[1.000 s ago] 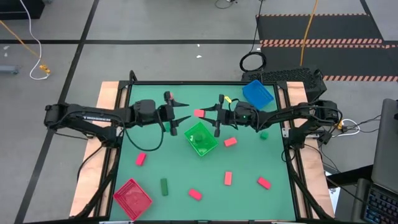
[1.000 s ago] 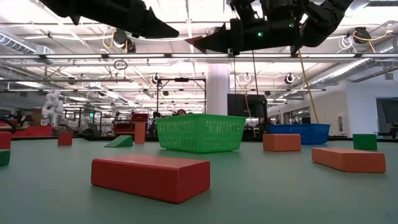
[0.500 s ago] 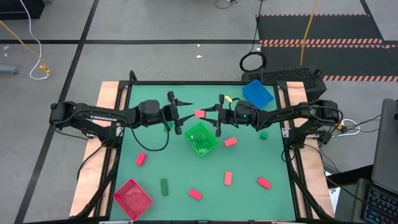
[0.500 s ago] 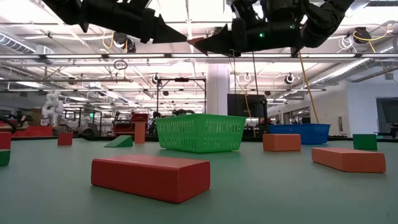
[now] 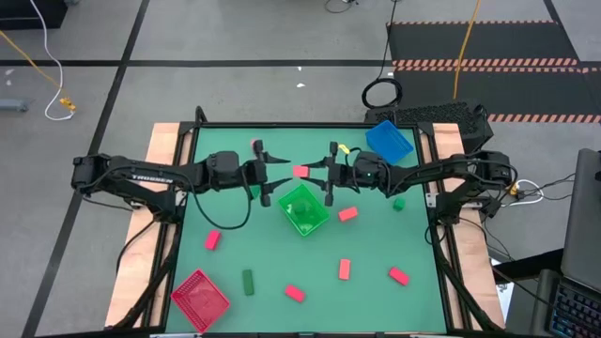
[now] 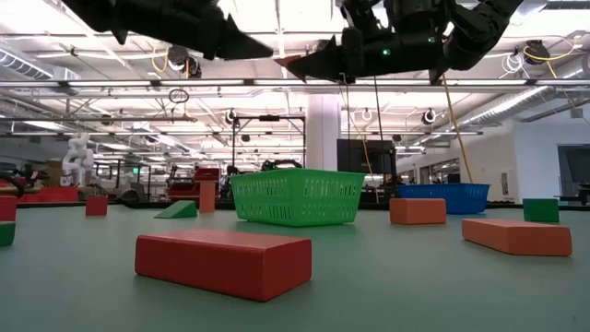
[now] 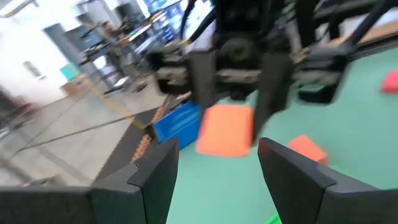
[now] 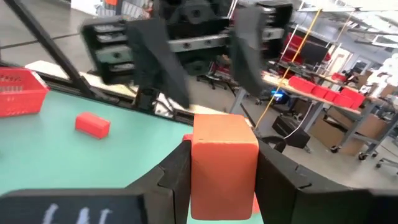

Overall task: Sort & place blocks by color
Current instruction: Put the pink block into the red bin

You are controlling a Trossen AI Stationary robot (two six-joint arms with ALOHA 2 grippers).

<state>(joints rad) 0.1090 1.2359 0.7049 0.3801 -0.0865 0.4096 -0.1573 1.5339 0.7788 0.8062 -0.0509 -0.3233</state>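
My right gripper (image 5: 309, 173) hangs above the table's middle, shut on a red block (image 5: 300, 171); the right wrist view shows that block (image 8: 224, 167) clamped between its fingers. Facing it from the left, my left gripper (image 5: 278, 176) stands open, its tips just short of the block. In the left wrist view the held block (image 7: 225, 129) sits ahead of my spread left fingers (image 7: 155, 177). Loose red blocks (image 5: 213, 240) (image 5: 348, 214) (image 5: 345, 269) and green blocks (image 5: 248, 281) (image 5: 398, 203) lie about the mat. In the low view both grippers (image 6: 263, 46) (image 6: 297, 63) meet overhead.
A green bin (image 5: 302, 208) sits just below the two grippers. A red bin (image 5: 199, 299) stands at the front left corner, a blue bin (image 5: 389, 141) at the back right. More red blocks (image 5: 399, 276) (image 5: 295, 294) lie near the front edge.
My left gripper has edged right, closer to the red block held by the right gripper. The right arm and its block have stayed put.
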